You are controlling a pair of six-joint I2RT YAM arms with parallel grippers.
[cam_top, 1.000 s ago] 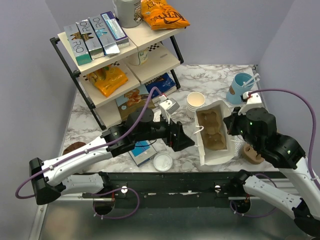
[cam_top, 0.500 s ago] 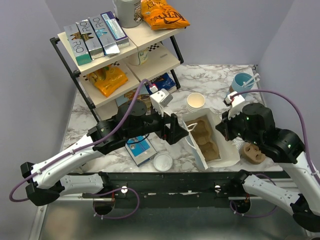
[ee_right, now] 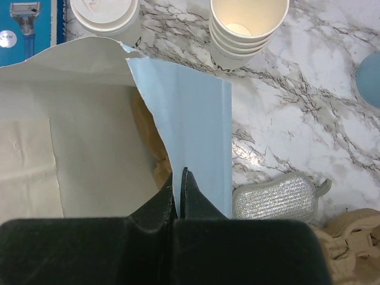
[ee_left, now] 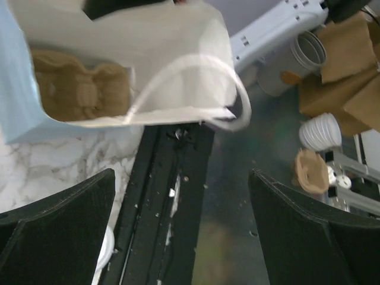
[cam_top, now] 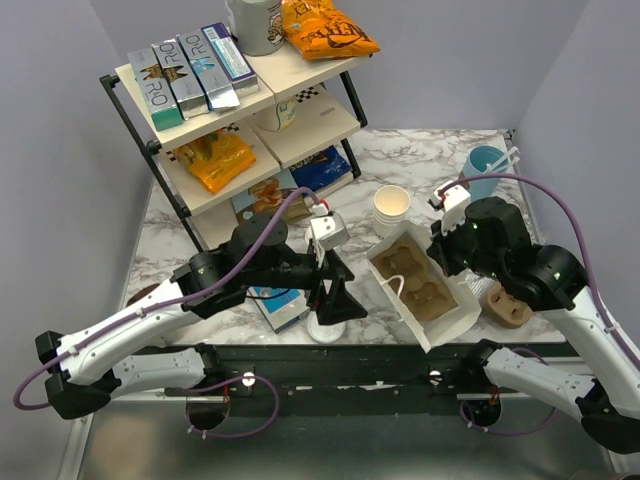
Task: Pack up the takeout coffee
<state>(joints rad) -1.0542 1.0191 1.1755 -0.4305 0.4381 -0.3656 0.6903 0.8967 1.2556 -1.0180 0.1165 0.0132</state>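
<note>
The takeout coffee [ee_right: 104, 15] shows as a round white lid with a bit of cup wall, beside the bag's mouth; it peeks out [cam_top: 322, 334] under my left gripper. The left gripper [cam_top: 335, 300] [ee_left: 181, 175] hangs wide open over the table's near edge, holding nothing. A white and pale-blue paper bag [cam_top: 452, 318] [ee_right: 196, 119] [ee_left: 148, 35] lies tilted with its mouth open and a brown cup carrier [cam_top: 420, 285] inside. My right gripper [cam_top: 447, 258] [ee_right: 178, 172] is shut on the bag's blue side wall. The bag's handle [ee_left: 237, 113] loops free.
A stack of lidless cups [cam_top: 391, 208] [ee_right: 249, 24] stands behind the bag. A blue razor box [cam_top: 280, 300], a silver sponge [ee_right: 276, 199], a brown cardboard piece [cam_top: 505, 305] and a blue cup [cam_top: 485, 165] surround it. A shelf rack [cam_top: 240, 100] fills the back left.
The right gripper has dragged the bag toward the near left and turned it. The left gripper has swung away from the bag's handle side down toward the near edge, still open.
</note>
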